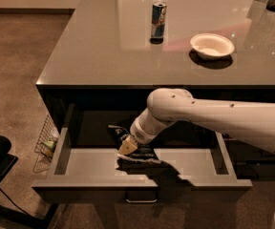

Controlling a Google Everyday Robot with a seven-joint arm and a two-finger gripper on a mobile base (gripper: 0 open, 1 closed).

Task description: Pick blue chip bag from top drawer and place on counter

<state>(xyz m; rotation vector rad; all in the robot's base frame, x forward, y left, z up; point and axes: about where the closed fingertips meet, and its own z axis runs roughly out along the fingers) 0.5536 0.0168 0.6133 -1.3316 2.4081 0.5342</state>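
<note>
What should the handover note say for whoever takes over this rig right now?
Gripper: low inside the open drawer, right at the bag; whether it has a grip cannot be seen.
Small crinkly dark-and-blue chip bag: appears to lie on the drawer floor, near the middle.
Wide pale grey top drawer: pulled out.
Glossy grey-brown counter: holds a tall blue-and-silver drink can and a white bowl.
Done: drawer open, arm reached in.
Left: secure the bag, lift it out, set it on the counter.
</note>
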